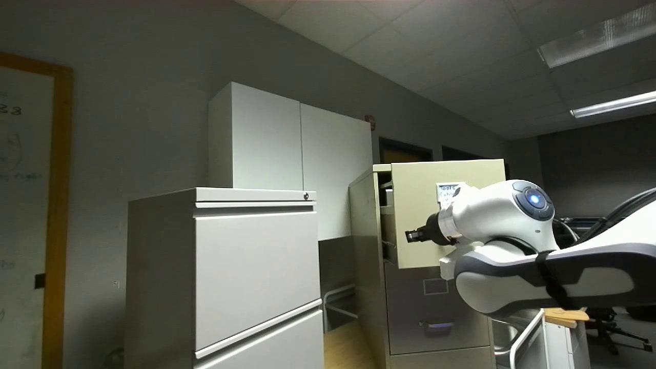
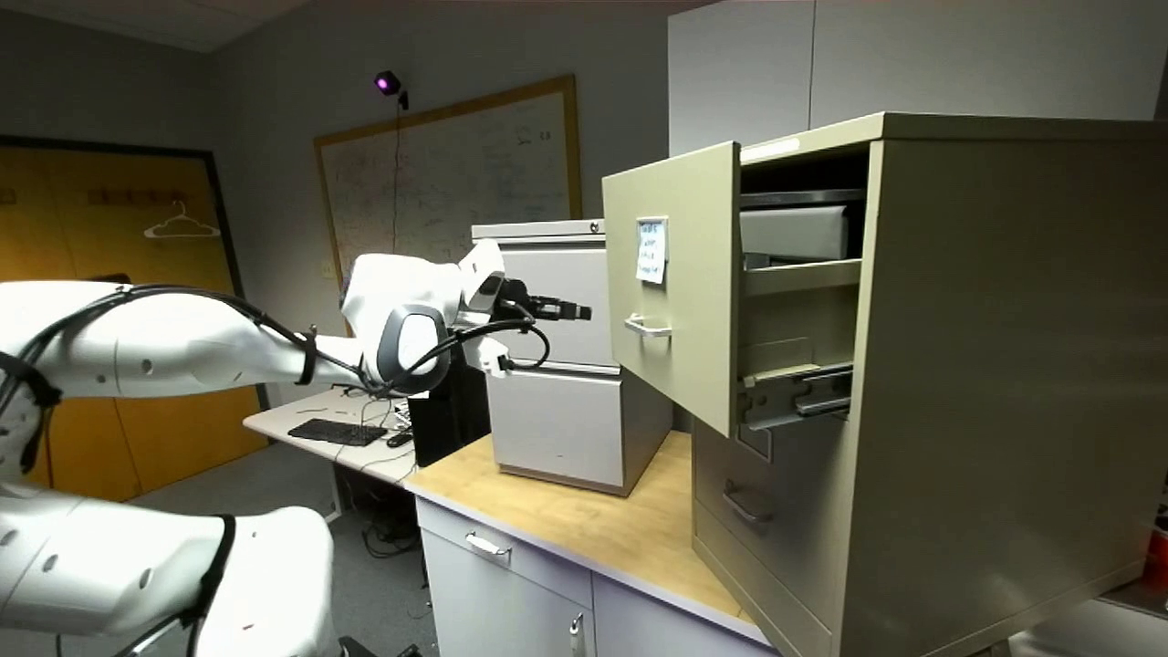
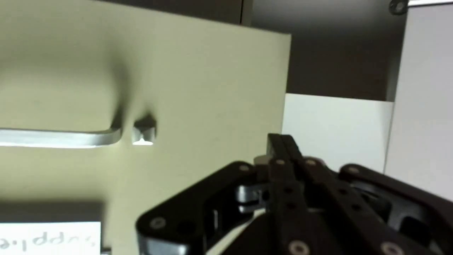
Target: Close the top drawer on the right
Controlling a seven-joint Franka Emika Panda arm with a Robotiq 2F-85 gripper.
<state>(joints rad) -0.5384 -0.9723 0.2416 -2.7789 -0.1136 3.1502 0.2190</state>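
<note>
Gripper (image 3: 282, 140) status: fingers (image 3: 274, 145) together, with nothing held. The top drawer (image 2: 689, 301) stands open in the beige filing cabinet (image 2: 995, 365), beside the light-grey cabinet (image 2: 557, 429). In an exterior view you can see a gap between fingers and drawer; no contact is made.

Hazard, edge slip: in the wrist view your fingers line up with the side edge of the drawer's front (image 3: 212, 88), not its middle. If you advance on that line, they may slide past the edge into the space toward the light-grey cabinet, and the gripper's base could then strike the front.

Hazard, racking: force applied close to one edge may twist the drawer on its slide rail (image 2: 776, 401) and stop it short of closed. Move the push point inward, but clear of the handle (image 3: 60, 138) and the small metal piece (image 3: 143, 136) beside it, probably a catch; landing on either would likely deflect the fingers.

Hazard, overload: sustained force after the drawer seats may shift the cabinet. Backing off too early may leave the drawer ajar.
</note>
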